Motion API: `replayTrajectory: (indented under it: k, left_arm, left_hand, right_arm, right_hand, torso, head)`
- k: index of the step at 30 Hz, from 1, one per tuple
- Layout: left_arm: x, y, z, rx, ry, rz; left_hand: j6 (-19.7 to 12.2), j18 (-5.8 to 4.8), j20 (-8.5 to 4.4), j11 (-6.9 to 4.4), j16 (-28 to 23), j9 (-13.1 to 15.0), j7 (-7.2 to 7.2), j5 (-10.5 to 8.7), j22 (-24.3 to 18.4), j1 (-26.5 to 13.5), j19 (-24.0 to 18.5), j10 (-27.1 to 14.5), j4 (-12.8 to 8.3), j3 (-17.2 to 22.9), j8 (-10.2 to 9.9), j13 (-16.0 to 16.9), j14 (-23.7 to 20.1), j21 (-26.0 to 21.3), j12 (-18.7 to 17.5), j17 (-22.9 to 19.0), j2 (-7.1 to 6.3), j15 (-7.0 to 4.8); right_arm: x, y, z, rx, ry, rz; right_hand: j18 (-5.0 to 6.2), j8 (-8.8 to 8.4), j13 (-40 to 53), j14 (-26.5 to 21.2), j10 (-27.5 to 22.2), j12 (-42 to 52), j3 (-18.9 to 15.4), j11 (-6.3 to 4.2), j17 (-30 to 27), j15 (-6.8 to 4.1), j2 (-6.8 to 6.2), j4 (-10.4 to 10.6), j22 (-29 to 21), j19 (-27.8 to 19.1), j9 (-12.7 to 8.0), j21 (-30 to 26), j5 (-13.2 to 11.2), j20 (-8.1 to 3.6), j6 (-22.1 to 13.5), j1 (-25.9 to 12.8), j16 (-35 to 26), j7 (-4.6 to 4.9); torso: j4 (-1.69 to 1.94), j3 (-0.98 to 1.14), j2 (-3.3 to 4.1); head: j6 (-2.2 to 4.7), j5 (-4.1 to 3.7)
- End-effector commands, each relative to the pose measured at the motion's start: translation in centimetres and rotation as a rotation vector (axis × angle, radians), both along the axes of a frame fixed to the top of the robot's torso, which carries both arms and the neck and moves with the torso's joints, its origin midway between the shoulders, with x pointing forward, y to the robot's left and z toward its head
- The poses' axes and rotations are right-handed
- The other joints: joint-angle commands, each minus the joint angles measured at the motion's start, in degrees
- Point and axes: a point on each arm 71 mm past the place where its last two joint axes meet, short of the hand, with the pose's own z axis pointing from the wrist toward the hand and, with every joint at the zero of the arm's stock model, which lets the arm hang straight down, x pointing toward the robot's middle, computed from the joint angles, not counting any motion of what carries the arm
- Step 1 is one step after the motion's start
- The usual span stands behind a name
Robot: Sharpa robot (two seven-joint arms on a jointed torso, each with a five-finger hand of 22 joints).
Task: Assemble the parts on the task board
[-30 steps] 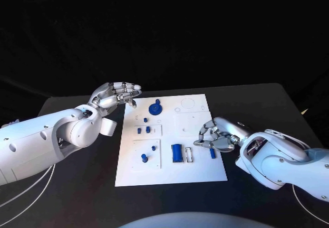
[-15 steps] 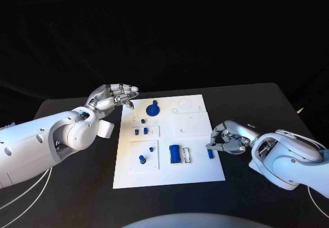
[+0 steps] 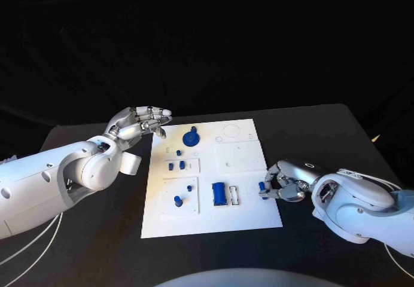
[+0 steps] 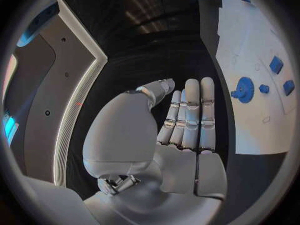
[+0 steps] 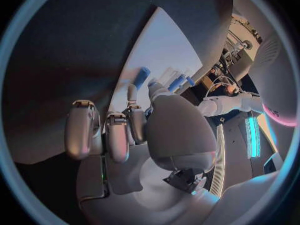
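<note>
The white task board (image 3: 250,218) lies mid-table. On it are a round blue knobbed part (image 3: 191,139), several small blue pegs (image 3: 177,163) and a blue block (image 3: 220,193) beside a pale frame. My right hand (image 3: 285,182) sits at the board's right edge, fingers curled, and pinches a small blue peg (image 3: 262,188) just over that edge; the right wrist view shows the peg (image 5: 142,76) at the fingertips (image 5: 134,90). My left hand (image 3: 139,123) hovers off the board's far left corner, fingers straight and holding nothing, as the left wrist view shows the left hand (image 4: 181,130).
Black table (image 3: 328,131) surrounds the board, with bare room at the far right and near left. In the left wrist view the board (image 4: 250,50) and round blue part (image 4: 244,90) lie beside my fingers. My left arm (image 3: 60,179) covers the table's left side.
My right hand has shifted slightly along the board's right edge with the blue peg. The left hand has hardly moved.
</note>
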Motion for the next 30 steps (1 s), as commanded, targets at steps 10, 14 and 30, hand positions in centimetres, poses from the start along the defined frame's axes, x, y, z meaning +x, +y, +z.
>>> replayTrajectory:
  k: [10,14,30]
  left_arm:
    - [-0.1,-0.1,0.1,-0.009,-0.007,-0.015]
    - [-0.1,-0.1,0.1,-0.008,-0.007,-0.015]
    - [-0.1,0.0,0.1,-0.008,-0.006,-0.014]
  left_hand:
    - [-0.42,0.35,0.12,-0.01,0.4,0.01,0.36,0.24,0.03,-0.16,-0.21,-0.41,-0.11,0.19,0.44,0.06,-0.38,-0.1,0.4,-0.06,0.2,0.11]
    - [-0.42,0.35,0.12,-0.01,0.4,0.01,0.36,0.24,0.03,-0.16,-0.21,-0.41,-0.11,0.19,0.44,0.06,-0.38,-0.1,0.4,-0.06,0.2,0.11]
    - [-0.47,0.34,0.14,0.0,0.44,0.0,0.37,0.24,0.03,-0.24,-0.21,-0.44,-0.06,0.19,0.47,0.06,-0.38,-0.1,0.46,-0.06,0.21,0.12]
  right_arm:
    - [0.2,0.7,-1.0,-0.047,-0.014,0.008]
    - [0.4,0.8,-1.2,-0.059,-0.017,0.009]
    - [0.4,1.8,-1.6,-0.096,-0.022,0.039]
  right_hand:
    - [0.06,-0.65,5.73,5.06,0.35,-0.16,0.57,0.26,10.72,0.22,0.95,-0.36,10.87,0.86,-0.12,-0.26,-1.02,0.55,0.6,0.14,-0.21,0.06]
    - [0.06,-1.11,5.75,5.08,0.33,-0.18,2.27,0.11,10.78,0.09,1.47,-1.33,10.89,0.89,-0.21,-0.28,-1.05,0.46,0.67,2.95,-0.19,-0.1]
    - [-0.09,-0.45,5.67,5.17,0.33,-0.58,31.28,0.66,11.28,0.47,-2.67,-16.82,11.14,1.12,3.67,0.51,8.4,0.63,0.22,3.76,-0.05,0.86]
  torso:
    - [0.15,0.08,0.04]
    - [-0.04,0.07,-0.02]
    - [-0.03,-0.02,-0.07]
  head:
    - [-0.32,0.2]
    - [-0.48,0.37]
    - [-0.63,0.43]
